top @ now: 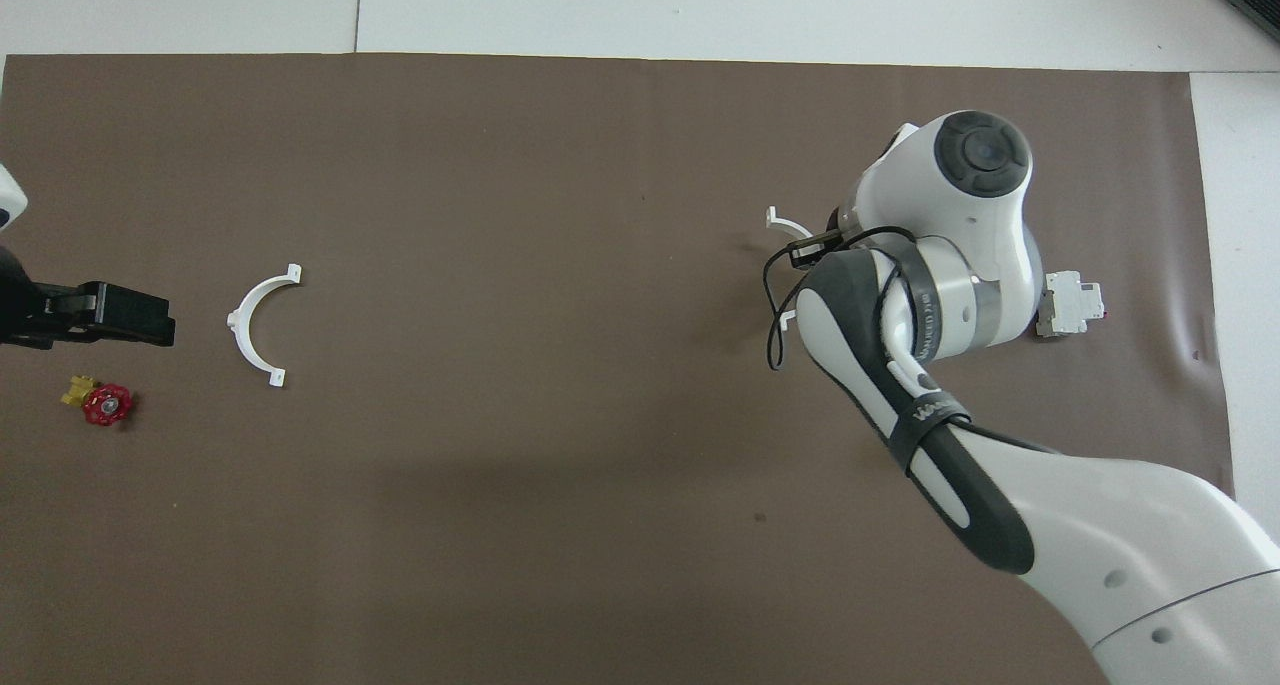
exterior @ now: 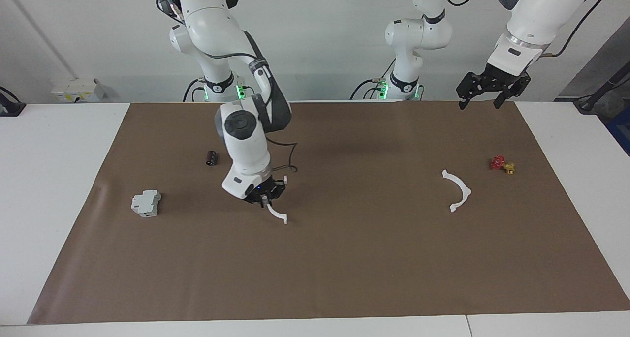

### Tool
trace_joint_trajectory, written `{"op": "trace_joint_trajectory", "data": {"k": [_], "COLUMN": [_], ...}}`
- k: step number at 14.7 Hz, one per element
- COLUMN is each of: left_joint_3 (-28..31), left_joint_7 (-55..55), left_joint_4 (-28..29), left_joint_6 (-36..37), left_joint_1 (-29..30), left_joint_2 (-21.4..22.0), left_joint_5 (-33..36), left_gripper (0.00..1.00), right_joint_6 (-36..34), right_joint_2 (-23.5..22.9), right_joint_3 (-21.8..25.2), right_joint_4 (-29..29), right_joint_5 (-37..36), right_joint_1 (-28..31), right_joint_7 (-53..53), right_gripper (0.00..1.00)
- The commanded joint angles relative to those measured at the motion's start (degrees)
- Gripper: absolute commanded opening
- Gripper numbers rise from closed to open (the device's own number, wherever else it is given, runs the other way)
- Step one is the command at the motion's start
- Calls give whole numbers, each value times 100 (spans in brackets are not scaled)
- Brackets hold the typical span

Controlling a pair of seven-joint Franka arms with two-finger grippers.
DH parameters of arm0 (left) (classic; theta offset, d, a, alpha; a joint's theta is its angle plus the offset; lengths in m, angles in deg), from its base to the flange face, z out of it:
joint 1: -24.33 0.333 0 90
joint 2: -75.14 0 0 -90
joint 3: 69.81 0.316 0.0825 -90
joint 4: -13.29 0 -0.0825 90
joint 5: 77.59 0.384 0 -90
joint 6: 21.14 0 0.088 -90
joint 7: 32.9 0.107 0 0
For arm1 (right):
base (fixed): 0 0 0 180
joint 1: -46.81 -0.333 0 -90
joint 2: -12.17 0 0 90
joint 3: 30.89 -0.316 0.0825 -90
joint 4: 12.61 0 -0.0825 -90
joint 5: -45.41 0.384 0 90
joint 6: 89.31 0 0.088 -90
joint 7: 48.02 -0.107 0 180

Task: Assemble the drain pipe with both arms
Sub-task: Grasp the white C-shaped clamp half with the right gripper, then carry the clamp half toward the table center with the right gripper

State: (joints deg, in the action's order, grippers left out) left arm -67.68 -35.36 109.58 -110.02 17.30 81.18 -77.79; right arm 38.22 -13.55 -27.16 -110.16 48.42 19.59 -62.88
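Right gripper (exterior: 266,197): holds narrow on the first half-ring (exterior: 277,213), pinching its middle, with the arc trailing toward five o'clock in the facing view. Cannot tell whether the low tab touches the brown mat (exterior: 344,268) or hangs just clear. Judged a mid-arc grip, leaving both end tabs exposed for mating.

Second half-ring (exterior: 458,191): lies flat and unheld at three o'clock of the mat's centre in the facing view, well apart from the first. Opens toward the right arm's end of the table, so faces its partner.

Left gripper (exterior: 487,89): hangs spread wide over the mat's edge by the robots, at about one o'clock of the second half-ring, touching nothing. Judged waiting.

Bystanders: red-and-yellow fitting (exterior: 502,165) near the second half-ring at two o'clock; grey block (exterior: 146,202) and black cylinder (exterior: 211,157) at nine and ten o'clock of the right gripper. Not needed.

Assessment: early stage, halves unjoined; requires pickup of the second half next.
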Motion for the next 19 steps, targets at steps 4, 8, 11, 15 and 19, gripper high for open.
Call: {"op": "trace_joint_trajectory", "data": {"k": [4, 8, 11, 15, 19], "left_joint_3": [7, 7, 7, 7, 7], "left_joint_7": [-70, -61, -61, -61, -52], "left_joint_4": [83, 92, 100, 109, 118], "left_joint_6": [-77, -86, -121, -121, -121], "left_joint_1": [-17, -17, -17, -17, -17], "left_joint_2": [81, 90, 90, 90, 99], "left_joint_5": [12, 12, 12, 12, 12], "left_gripper": [100, 100, 100, 100, 100], "right_joint_6": [483, 597, 702, 975, 1124], "right_joint_2": [-170, -231, -258, -231, -214], "right_joint_3": [40, 40, 31, 31, 31], "right_joint_4": [-53, -88, -167, -422, -545], "right_joint_5": [-301, -477, -477, -477, -477], "right_joint_1": [-635, -837, -873, -917, -917], "right_joint_7": [-1028, -1055, -1046, -1037, -915], "right_gripper": [0, 0, 0, 0, 0]}}
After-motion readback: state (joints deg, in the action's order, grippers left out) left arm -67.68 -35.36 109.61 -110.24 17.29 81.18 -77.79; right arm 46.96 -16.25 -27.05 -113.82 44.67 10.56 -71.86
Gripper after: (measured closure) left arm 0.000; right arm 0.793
